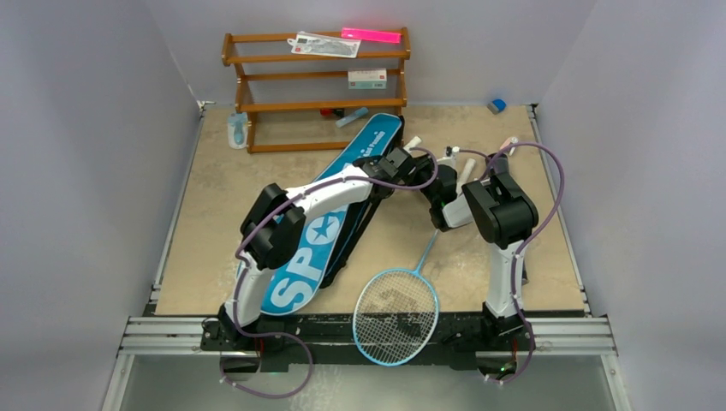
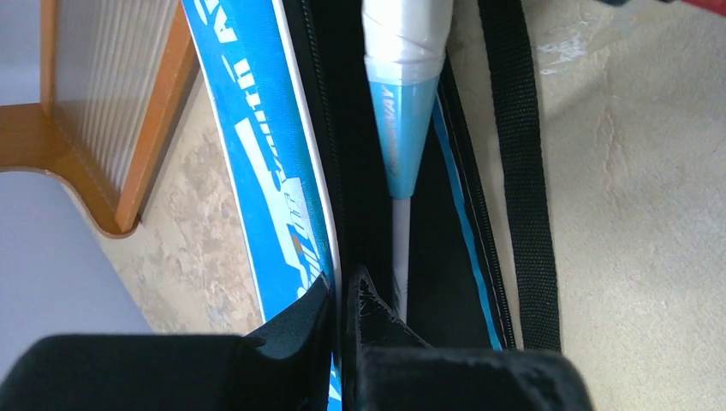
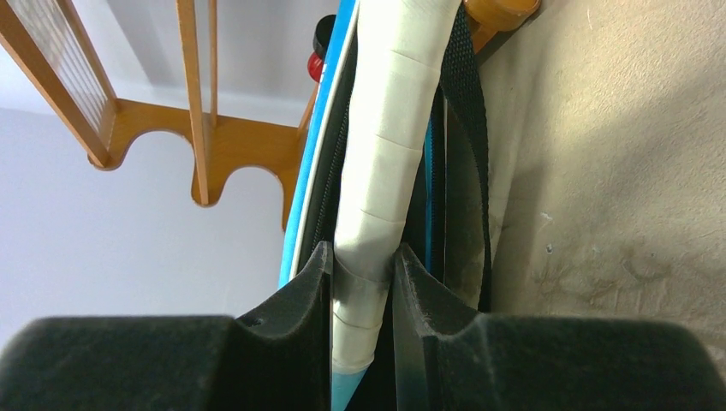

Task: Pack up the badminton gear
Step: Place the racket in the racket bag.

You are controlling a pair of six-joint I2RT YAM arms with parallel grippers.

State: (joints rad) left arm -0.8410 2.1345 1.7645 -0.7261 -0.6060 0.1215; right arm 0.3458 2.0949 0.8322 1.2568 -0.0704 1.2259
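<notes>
1. The bag lies slantwise on the worktop. Its wide end, lettered SPORT, is toward the arms' bases, and its narrow end is up by the rack.
2. One racket sits inside the bag's open slit, between the blue cover and the black lining. Its white handle is at the narrow end and its thin shaft runs down into the bag.
3. The right pincer is clenched on that white handle, with a finger pressed against each side.
4. The left pincer is nipped tight on the bag's zip edge, just beside the racket's shaft. The blue cover is to one side of it and the black lining to the other.
5. A black strap trails along the bag's open side, flat on the worktop.
6. A second racket lies right of the bag, near it. Its strung head hangs over the near edge between the two bases, and its shaft runs up under the right arm, beyond which the handle shows.
7. At the back, a pale-blue bottle stands just beside the rack's left foot.
</notes>
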